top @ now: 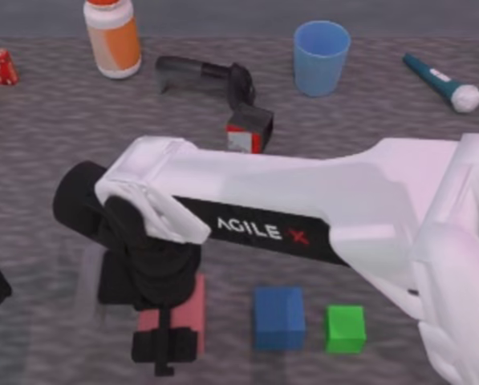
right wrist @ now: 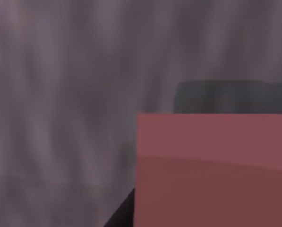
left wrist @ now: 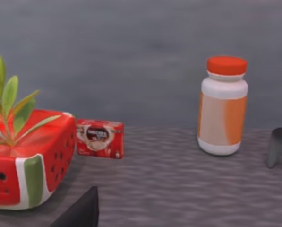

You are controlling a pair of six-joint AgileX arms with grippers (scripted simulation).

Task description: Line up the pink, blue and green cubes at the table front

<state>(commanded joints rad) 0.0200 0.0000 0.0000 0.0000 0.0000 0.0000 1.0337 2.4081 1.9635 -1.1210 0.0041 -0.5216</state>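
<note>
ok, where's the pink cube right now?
Top view: pink cube sits at the table front, left of the blue cube, partly under the right gripper.

At the table (top: 54, 112) front, three cubes form a row: the largest cube (top: 192, 309) at left under my right gripper (top: 165, 337), the medium cube (top: 278, 318) just right of it, the smallest cube (top: 345, 328) rightmost. Behind them stand an open-sided box (top: 249, 131), bottle (top: 112, 36) and cup (top: 321, 58).
</note>
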